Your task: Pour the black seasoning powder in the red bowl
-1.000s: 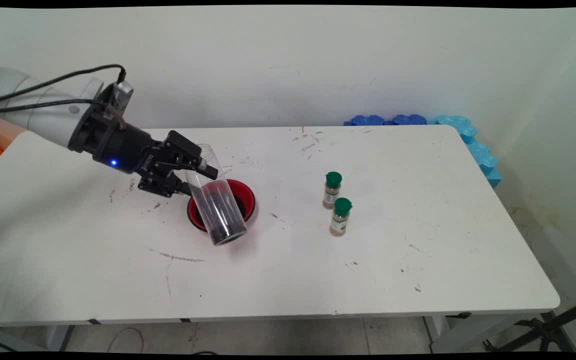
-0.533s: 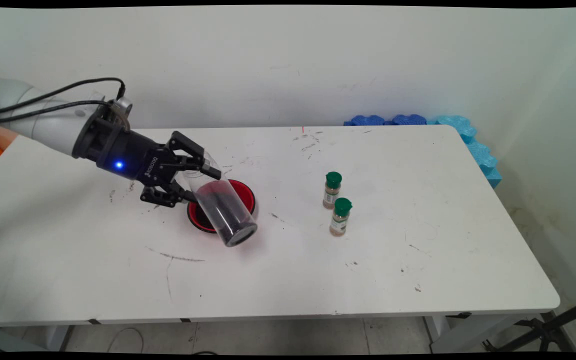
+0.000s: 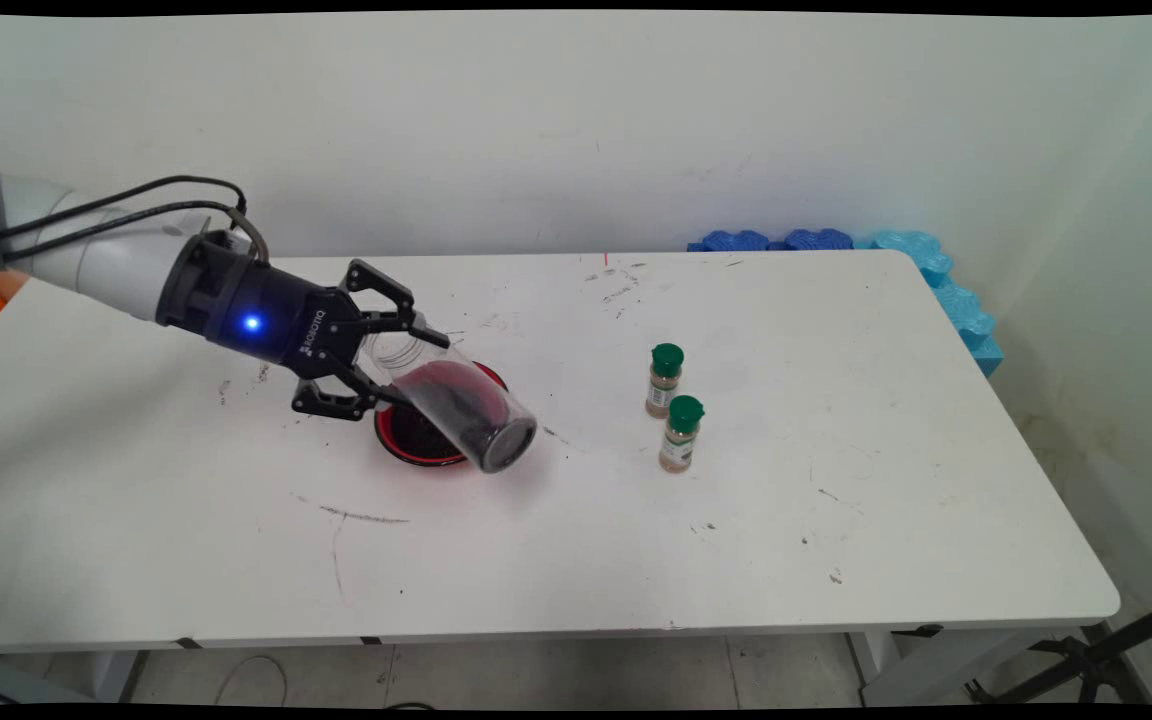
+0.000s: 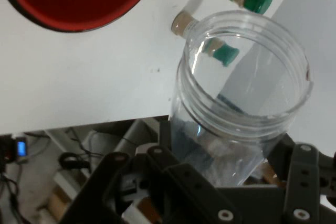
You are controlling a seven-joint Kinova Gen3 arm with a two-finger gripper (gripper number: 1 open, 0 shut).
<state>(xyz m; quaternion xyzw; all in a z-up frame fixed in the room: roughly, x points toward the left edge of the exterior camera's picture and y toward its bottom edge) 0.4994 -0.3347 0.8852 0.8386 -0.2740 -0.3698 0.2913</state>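
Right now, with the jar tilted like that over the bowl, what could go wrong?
1. The clear jar is gripped only near its open mouth by the end effector; the dark contents sit toward the far base, so it could slip or pivot.
2. The mouth points up and back toward the arm, away from the red bowl; further tilting might spill onto the table.
3. The two spice bottles stand nearby; a wide swing could topple them.

Bright, even light; soft shadows on the table [image 3: 636, 520] (hand view slightly blurred).
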